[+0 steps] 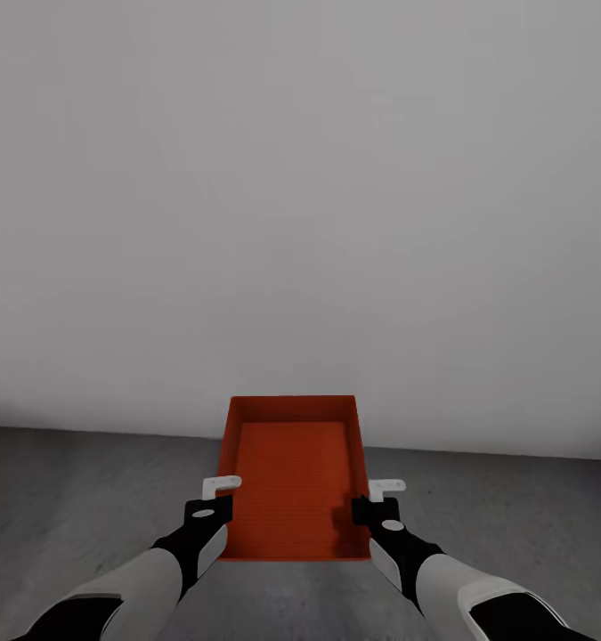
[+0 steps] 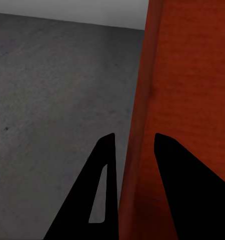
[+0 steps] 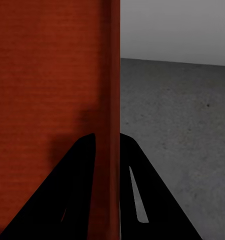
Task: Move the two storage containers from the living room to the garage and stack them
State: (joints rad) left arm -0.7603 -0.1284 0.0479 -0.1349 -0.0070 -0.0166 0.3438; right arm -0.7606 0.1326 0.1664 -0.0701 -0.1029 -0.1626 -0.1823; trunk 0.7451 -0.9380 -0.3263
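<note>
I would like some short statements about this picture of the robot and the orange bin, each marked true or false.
1. Both grippers grip the storage container, one on each long wall. True.
2. The left gripper is open and away from the bin. False: its fingers straddle the wall.
3. The container holds a red ball. False: its ribbed inside is bare.
4. The floor is dark grey concrete. True.
5. The right gripper pinches the bin's wall. True.

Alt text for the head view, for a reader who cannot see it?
An orange-red storage container, open-top and ribbed inside, is held by both grippers, the left gripper and right gripper each clamping one long side wall. Below lies the dark grey concrete floor; behind, a plain pale grey wall.
</note>
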